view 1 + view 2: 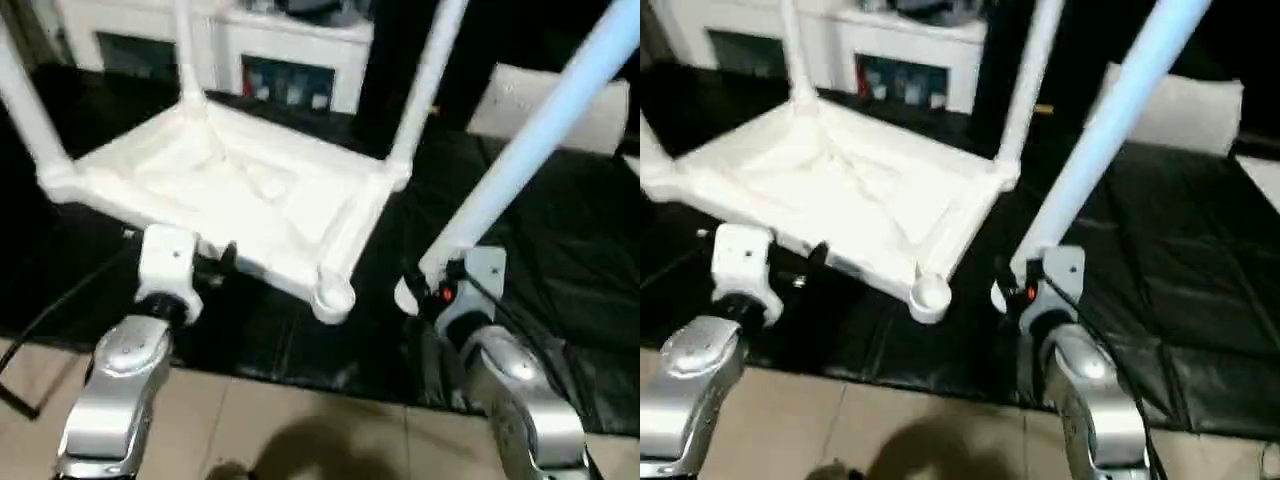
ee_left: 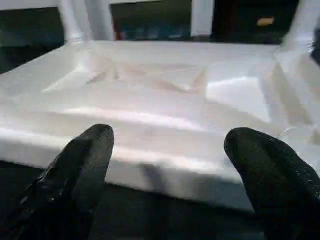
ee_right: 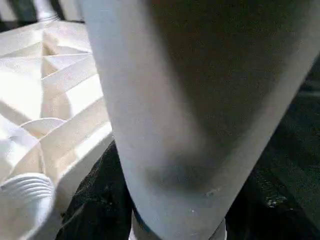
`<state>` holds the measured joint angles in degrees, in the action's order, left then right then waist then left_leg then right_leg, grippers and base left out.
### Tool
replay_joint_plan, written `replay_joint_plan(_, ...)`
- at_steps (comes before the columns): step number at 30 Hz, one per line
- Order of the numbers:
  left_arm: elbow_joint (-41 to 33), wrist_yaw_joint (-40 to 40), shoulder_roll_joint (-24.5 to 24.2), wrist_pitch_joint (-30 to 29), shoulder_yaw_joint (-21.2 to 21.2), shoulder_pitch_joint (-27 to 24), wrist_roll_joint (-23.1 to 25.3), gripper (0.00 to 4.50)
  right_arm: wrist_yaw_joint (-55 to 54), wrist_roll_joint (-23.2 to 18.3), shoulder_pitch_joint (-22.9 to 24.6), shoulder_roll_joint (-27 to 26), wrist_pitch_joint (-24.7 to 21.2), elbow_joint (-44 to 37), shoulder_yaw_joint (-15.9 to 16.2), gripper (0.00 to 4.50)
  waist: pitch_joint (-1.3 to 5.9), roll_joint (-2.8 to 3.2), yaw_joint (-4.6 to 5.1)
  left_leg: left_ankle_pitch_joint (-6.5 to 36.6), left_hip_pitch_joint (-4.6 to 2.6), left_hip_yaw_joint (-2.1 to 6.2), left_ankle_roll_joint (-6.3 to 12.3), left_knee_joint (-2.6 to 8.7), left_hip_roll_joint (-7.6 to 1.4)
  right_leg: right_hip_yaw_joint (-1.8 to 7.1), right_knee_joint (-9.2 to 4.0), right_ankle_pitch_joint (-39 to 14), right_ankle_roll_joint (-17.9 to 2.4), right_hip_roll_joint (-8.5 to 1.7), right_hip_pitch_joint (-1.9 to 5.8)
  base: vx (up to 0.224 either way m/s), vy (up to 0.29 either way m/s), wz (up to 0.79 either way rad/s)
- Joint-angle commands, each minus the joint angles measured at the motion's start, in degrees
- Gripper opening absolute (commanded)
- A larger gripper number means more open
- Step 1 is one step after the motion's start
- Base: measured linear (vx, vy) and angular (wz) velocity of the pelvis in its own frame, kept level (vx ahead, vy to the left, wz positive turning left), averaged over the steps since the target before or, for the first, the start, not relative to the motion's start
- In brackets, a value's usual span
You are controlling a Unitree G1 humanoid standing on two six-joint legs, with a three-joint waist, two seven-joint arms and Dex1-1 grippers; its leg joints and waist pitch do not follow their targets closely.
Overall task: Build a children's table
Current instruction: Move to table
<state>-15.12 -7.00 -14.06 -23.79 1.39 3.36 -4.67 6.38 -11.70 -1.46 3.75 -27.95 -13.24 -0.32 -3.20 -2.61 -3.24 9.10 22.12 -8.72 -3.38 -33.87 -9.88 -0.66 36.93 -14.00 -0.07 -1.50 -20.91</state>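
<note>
The white tabletop (image 1: 230, 190) lies upside down on the black mat, ribbed side up. Three white legs stand in its corner sockets: far left (image 1: 30, 110), back (image 1: 185, 50) and right (image 1: 420, 90). The near corner socket (image 1: 333, 297) is empty, and its threaded rim (image 3: 25, 187) sits beside the held leg. My left gripper (image 1: 215, 262) is at the tabletop's near edge, open, with its black fingers (image 2: 85, 165) spread in front of that edge. My right gripper (image 1: 430, 290) is shut on the fourth leg (image 1: 540, 130), which slants up to the right, just right of the empty socket.
A white cabinet with glass doors (image 1: 290, 60) stands behind the mat. A flat white sheet (image 1: 560, 100) lies at the back right. The black mat (image 1: 560, 260) ends at tan floor (image 1: 300, 430) near me. A dark cable (image 1: 40, 320) runs at the left.
</note>
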Motion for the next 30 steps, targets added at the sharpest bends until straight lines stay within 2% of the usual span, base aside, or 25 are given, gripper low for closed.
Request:
replay_joint_plan(1, 1.19, 0.59, 0.71, 0.06, -0.16, 0.44, 0.28, 4.09, -0.71, 0.06, 0.20, 0.43, 1.42, -1.05, -1.33, 1.93, 2.73, 0.85, 0.04, 18.62, -1.24, 1.19, -3.68, 4.24, -2.54, 2.58, -5.59, -11.54, -5.22, -5.19, 0.79, 0.000, 0.000, 0.00)
replay_joint_plan(4, 1.45, 0.25, 0.42, 0.23, -0.57, 0.43, 0.57, 4.09, -0.64, -0.04, 0.22, 0.35, 1.52, -0.97, -1.33, 1.93, 2.74, 1.02, 0.34, 18.50, -1.22, 1.18, -3.45, 4.11, -2.55, 2.64, -5.76, -12.47, -5.06, -5.09, 0.57, 0.000, 0.000, 0.00)
replay_joint_plan(7, 1.87, -0.02, 0.34, 0.57, -0.76, 0.51, 0.95, 4.09, -0.15, 0.08, -0.16, 0.22, 1.64, -0.71, -1.28, 1.93, 2.70, 0.75, 0.34, 18.58, -1.27, 1.16, -3.13, 4.15, -2.60, 2.59, -5.81, -12.85, -5.20, -4.99, 0.52, 0.000, 0.000, 0.00)
replay_joint_plan(8, 1.87, -0.01, 0.35, 0.55, -0.71, 0.51, 0.93, 4.09, -0.03, 0.02, -0.31, 0.18, 1.64, -0.63, -1.24, 1.93, 2.70, 1.00, 0.26, 18.57, -1.37, 1.19, -3.08, 4.17, -2.65, 2.57, -5.76, -12.65, -5.34, -4.99, 0.41, 0.000, 0.000, 0.00)
replay_joint_plan(9, 1.60, -0.09, 0.37, 0.30, -0.48, 0.34, 0.82, 4.09, 0.43, -0.19, -0.85, 0.16, 1.71, -0.31, -0.90, 1.93, 2.68, 0.76, 0.15, 18.56, -1.35, 1.20, -2.96, 4.23, -2.71, 2.52, -5.66, -12.33, -5.52, -5.01, 0.43, 0.000, 0.000, 0.00)
replay_joint_plan(13, 1.03, -0.43, 0.28, 0.26, -0.26, -0.20, 0.82, 4.09, 0.83, -0.02, -1.53, 0.27, 2.15, 0.17, -0.35, 1.93, 2.69, 0.78, -0.03, 18.43, -1.38, 1.12, -2.88, 4.22, -2.70, 2.57, -5.69, -12.36, -5.50, -5.12, 0.37, 0.000, 0.000, 0.00)
replay_joint_plan(14, 0.87, -0.91, -0.15, 1.20, -0.54, -0.56, 1.10, 4.09, 0.59, 0.64, -2.34, 0.28, 2.66, 0.63, 0.08, 1.93, 2.70, 0.98, -0.10, 18.32, -1.39, 1.13, -2.92, 4.20, -2.70, 2.60, -5.73, -12.18, -5.47, -5.13, 0.34, 0.000, 0.000, 0.00)
replay_joint_plan(20, 1.05, -1.34, 0.77, 1.79, -0.87, 0.79, 0.64, 4.09, 2.09, 0.02, -3.45, 0.46, 3.37, 0.66, 0.09, 1.93, 2.71, 0.80, -0.26, 18.47, -1.39, 1.00, -2.66, 4.19, -2.69, 2.72, -5.76, -12.40, -5.41, -5.31, 0.36, 0.000, 0.000, 0.00)
replay_joint_plan(21, 1.25, -1.46, 0.89, 1.75, -0.89, 1.22, 0.53, 4.09, 2.36, -0.23, -3.64, 0.49, 3.10, 0.66, 0.10, 1.93, 2.75, 0.52, -0.60, 17.17, -0.74, 0.54, -0.70, 3.75, -2.37, 3.53, -6.27, -12.98, -5.69, -6.56, 0.95, 0.000, 0.000, 0.00)
replay_joint_plan(22, 1.43, -1.45, 0.93, 1.61, -0.88, 1.60, 0.55, 4.09, 2.51, -0.52, -3.83, 0.49, 2.66, 0.68, 0.13, 1.93, 2.93, 0.34, -1.25, 14.28, -0.17, 0.37, 1.87, 2.75, -2.14, 4.58, -6.90, -13.05, -6.16, -8.16, 1.61, 0.000, 0.000, 0.00)
replay_joint_plan(23, 1.54, -1.41, 0.96, 1.54, -0.84, 1.75, 0.56, 4.09, 2.43, -0.47, -3.93, 0.50, 2.62, 0.72, 0.17, 1.93, 3.00, 0.33, -1.71, 12.90, 0.10, 0.48, 3.32, 1.87, -2.07, 5.37, -7.52, -13.46, -6.45, -9.51, 1.96, 0.000, 0.000, 0.00)
replay_joint_plan(24, 1.71, -1.40, 0.90, 1.51, -0.81, 1.93, 0.62, 4.09, 2.55, -1.18, -4.05, 0.08, 2.50, 0.85, -0.02, 1.93, 2.78, 0.17, -2.90, 16.41, -2.91, -1.03, 0.15, -1.85, -2.36, 10.50, -8.98, -21.01, -4.50, -8.53, -0.76, 0.000, 0.000, 0.00)
replay_joint_plan(25, 1.77, -1.47, 0.77, 1.49, -0.85, 2.01, 0.71, 4.09, 2.53, -1.31, -4.12, -0.04, 2.52, 0.94, 0.01, 1.93, 2.54, -0.91, -2.75, 16.30, -0.79, -0.42, -0.12, -2.28, -1.47, 12.35, -8.88, -23.32, -4.23, -8.46, 1.56, 0.002, 0.101, -0.53)
replay_joint_plan(26, 1.79, -1.52, 0.68, 1.48, -0.88, 2.02, 0.77, 4.09, 2.51, -1.29, -4.14, -0.06, 2.54, 0.97, 0.05, 1.93, 2.54, -0.92, -3.97, 13.79, 0.93, 1.12, 0.32, -4.12, -1.28, 14.97, -9.55, -27.64, -2.97, -10.18, 2.70, 0.002, 0.101, -0.53)
replay_joint_plan(27, 1.73, -1.58, 0.53, 1.43, -0.88, 1.99, 0.86, 4.09, 2.37, -0.94, -4.19, -0.02, 2.73, 1.02, 0.21, 1.93, 2.59, -0.48, -4.82, 12.68, 1.22, 2.50, 1.13, -5.04, -1.08, 17.09, -9.45, -27.72, -2.41, -9.66, 2.65, 0.028, 0.170, -0.72)
replay_joint_plan(28, 1.60, -1.59, 0.32, 1.18, -0.89, 1.94, 1.03, 4.09, 2.27, -0.61, -4.22, -0.01, 2.95, 1.08, 0.37, 1.93, 2.90, -0.06, -4.52, 11.30, 0.36, 2.68, 1.51, -3.14, -0.31, 16.01, -8.64, -24.20, -2.57, -6.12, 1.95, 0.006, 0.233, -0.67)
replay_joint_plan(29, 1.48, -1.52, 0.14, 0.87, -0.94, 1.90, 1.25, 4.09, 2.25, -0.43, -4.22, 0.02, 3.11, 1.11, 0.47, 1.93, 3.00, 0.47, -4.21, 11.24, -1.09, 2.00, 1.80, -1.32, -0.44, 14.21, -7.73, -20.97, -1.98, -3.37, 0.36, 0.006, 0.233, -0.67)
replay_joint_plan(30, 1.36, -1.48, 0.00, 0.53, -0.97, 1.88, 1.55, 4.09, 2.30, -0.20, -4.24, 0.01, 3.30, 1.18, 0.55, 1.93, 3.70, 2.55, -2.30, 13.19, -7.63, 0.93, 3.90, 1.58, -1.86, 6.83, -2.96, -14.21, -0.54, 1.33, -6.24, -0.016, 0.274, -0.55)
